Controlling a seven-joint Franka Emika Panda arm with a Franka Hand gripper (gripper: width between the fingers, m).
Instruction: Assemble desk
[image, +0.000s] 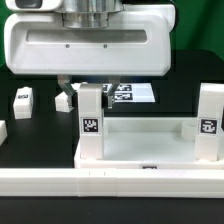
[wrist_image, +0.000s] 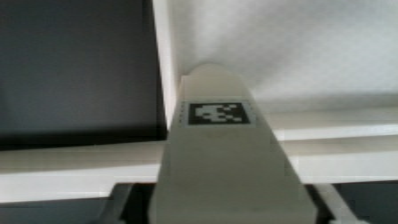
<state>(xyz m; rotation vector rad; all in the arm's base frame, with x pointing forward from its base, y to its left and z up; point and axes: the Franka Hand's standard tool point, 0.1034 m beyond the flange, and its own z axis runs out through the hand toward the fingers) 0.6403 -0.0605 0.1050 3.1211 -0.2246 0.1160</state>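
Note:
The desk's white top (image: 140, 150) lies in the foreground like a rimmed tray. A tagged leg (image: 91, 122) stands upright in its corner on the exterior view's left, and another leg (image: 208, 120) stands at the right corner. My gripper (image: 85, 92) hangs over the left leg, shut on its upper end. In the wrist view that leg (wrist_image: 219, 120) runs out from between my jaws, tag facing the camera. My gripper (wrist_image: 217, 205) has a dark finger pressed against each side of it. Beyond it are the top's floor (wrist_image: 294, 50) and rim (wrist_image: 89, 155).
A loose tagged leg (image: 22, 100) lies on the black table at the exterior view's left, and part of another white piece (image: 2, 131) shows at the edge. The marker board (image: 135, 94) lies behind the desk. A long low white rail (image: 110, 185) runs along the front.

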